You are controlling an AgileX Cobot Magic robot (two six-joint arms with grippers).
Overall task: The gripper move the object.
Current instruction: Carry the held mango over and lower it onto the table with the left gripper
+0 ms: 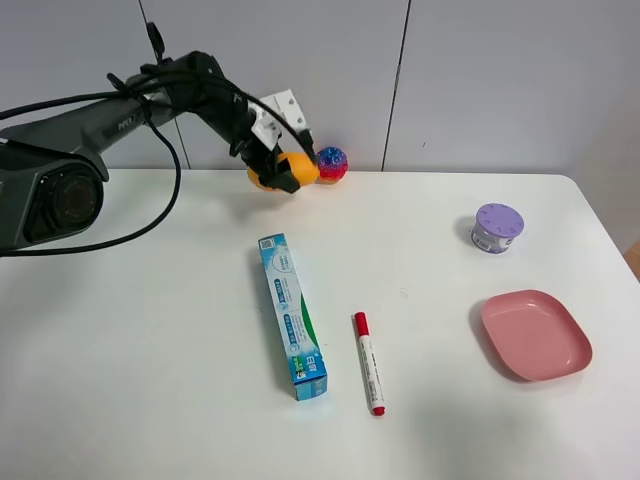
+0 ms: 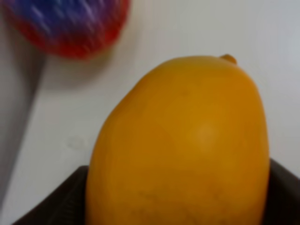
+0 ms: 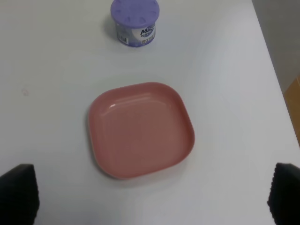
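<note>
The object, an orange-yellow mango (image 1: 296,170), is at the back of the white table (image 1: 150,330), near the wall. My left gripper (image 1: 281,170) grips it, with black fingers on either side of the fruit. In the left wrist view the mango (image 2: 187,140) fills the frame, and dark fingers (image 2: 51,208) show at both of its sides. I cannot tell if it is lifted. A red-blue speckled ball (image 1: 332,163) sits just to its right and also shows in the left wrist view (image 2: 65,23). My right gripper (image 3: 152,197) is open and empty above the table.
A blue toothpaste box (image 1: 292,315) and a red-capped marker (image 1: 369,363) lie mid-table. A purple-lidded tub (image 1: 497,228) and a pink plate (image 1: 536,334) are at the right; the right wrist view shows the plate (image 3: 140,129) and the tub (image 3: 135,22). The wall is right behind the mango.
</note>
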